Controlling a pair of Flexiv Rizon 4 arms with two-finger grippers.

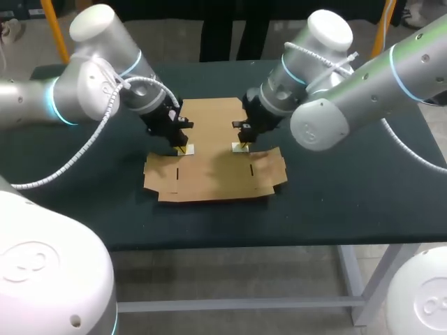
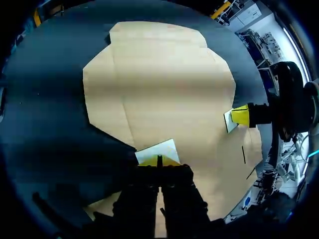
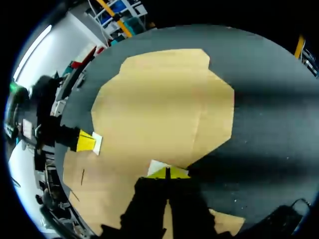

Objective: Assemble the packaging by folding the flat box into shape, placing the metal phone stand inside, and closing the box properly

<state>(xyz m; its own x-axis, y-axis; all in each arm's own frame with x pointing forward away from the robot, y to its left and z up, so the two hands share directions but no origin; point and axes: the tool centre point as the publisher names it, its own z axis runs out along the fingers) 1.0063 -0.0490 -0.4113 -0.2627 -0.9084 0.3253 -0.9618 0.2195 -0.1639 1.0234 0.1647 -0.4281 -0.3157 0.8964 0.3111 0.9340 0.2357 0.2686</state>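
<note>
Looking at the flat box, it lies unfolded on the table, with its wider flapped end toward the robot. The left gripper presses on the box's left side and the right gripper on its right. Both sit about mid-length, so neither is nearer. Each has its fingers pinched together, holding a small white piece. I can't tell if the pieces are tape, labels or something else. No phone stand is visible anywhere.

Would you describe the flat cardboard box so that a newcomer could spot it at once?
On the dark table, beneath the left gripper and right gripper, lies the flat cardboard box. It is the only tan sheet there, unfolded, with notched flaps and slits.
</note>
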